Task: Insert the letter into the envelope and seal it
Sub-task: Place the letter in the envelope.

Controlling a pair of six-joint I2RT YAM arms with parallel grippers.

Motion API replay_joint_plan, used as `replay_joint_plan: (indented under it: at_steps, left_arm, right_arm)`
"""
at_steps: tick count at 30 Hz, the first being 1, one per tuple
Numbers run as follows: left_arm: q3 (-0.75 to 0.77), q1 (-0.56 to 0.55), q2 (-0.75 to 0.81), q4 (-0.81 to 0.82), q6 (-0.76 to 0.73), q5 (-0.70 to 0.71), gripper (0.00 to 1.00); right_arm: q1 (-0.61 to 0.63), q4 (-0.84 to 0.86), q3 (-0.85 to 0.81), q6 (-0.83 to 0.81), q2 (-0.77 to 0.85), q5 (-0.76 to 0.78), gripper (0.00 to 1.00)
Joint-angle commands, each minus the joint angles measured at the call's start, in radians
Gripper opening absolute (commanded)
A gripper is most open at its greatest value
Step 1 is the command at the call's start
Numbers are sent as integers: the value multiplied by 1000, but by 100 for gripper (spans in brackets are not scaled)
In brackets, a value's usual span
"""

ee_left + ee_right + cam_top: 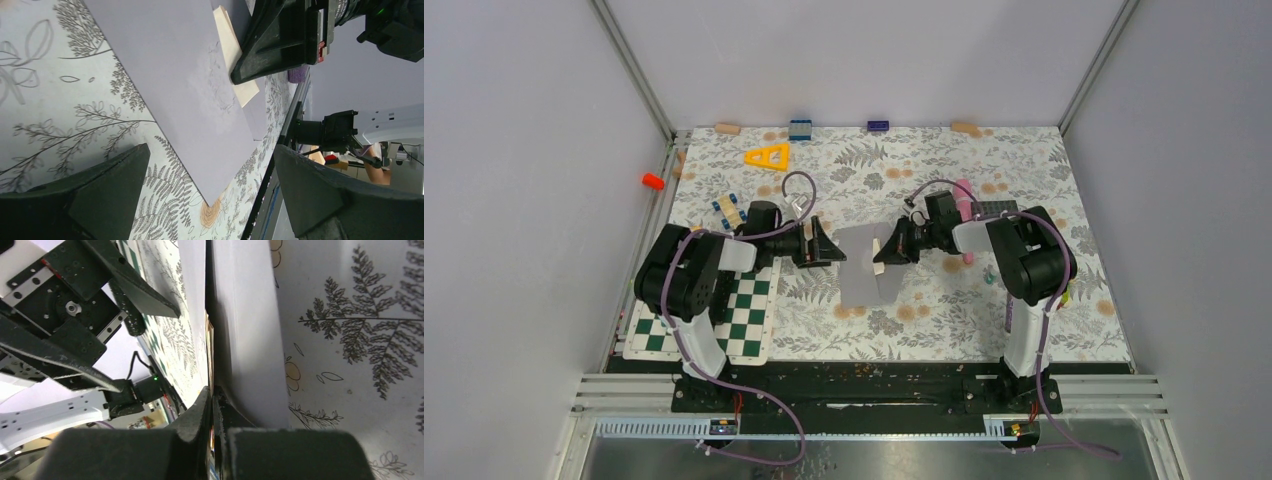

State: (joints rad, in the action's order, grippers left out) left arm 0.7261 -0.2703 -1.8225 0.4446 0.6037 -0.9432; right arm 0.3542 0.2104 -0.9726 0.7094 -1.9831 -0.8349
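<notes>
Cloth with a fern print covers the surface [1024, 170]. At the far left an orange peg [653, 181] lies off the cloth beside the frame. A green-and-white checkerboard [749, 310] sits at the near left corner, partly under the left arm. Farther back are a yellow triangle [767, 156] and a blue block [800, 128].

The left hand [832, 243] reaches toward the middle, low over the cloth, released and grasping nothing. Its two dark fingers [110, 190] stand wide apart in the left wrist view. The near corner of the envelope [859, 275] lies between them without touching either one.

The envelope is held at a tilt over the centre of the surface, between the two hands. The letter [226, 35] lies at its right side, with grey paper on both sides of it. Only a narrow tan strip shows, so I cannot tell how far in it sits.

The right hand [886, 250] comes in from the right and is clenched on the letter's exposed edge. In the right wrist view its fingers press together, and the thin tan edge runs into the seam between them. Behind the right arm a pink object [965, 205] rests on the cloth.
</notes>
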Motion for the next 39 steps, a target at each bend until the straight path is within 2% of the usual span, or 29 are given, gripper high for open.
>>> replay_joint_plan:
  at_steps: [1, 10, 22, 31, 39]
  left_arm:
    - [-2, 17, 57, -15, -64, -34, 99]
    - [-19, 6, -32, 14, -42, 8, 99]
    - [-22, 0, -45, 34, -40, 16, 98]
    - [-25, -27, -76, 167, 62, -54, 68]
    - [-56, -10, -79, 343, 192, -111, 57]
  right_arm:
    - [-15, 165, 25, 104, -20, -85, 0]
    - [-15, 322, 51, 199, -38, -138, 0]
    - [-15, 448, 64, 282, -70, -171, 0]
    - [-15, 405, 60, 240, -64, -158, 0]
    - [-16, 250, 46, 92, -1, -112, 0]
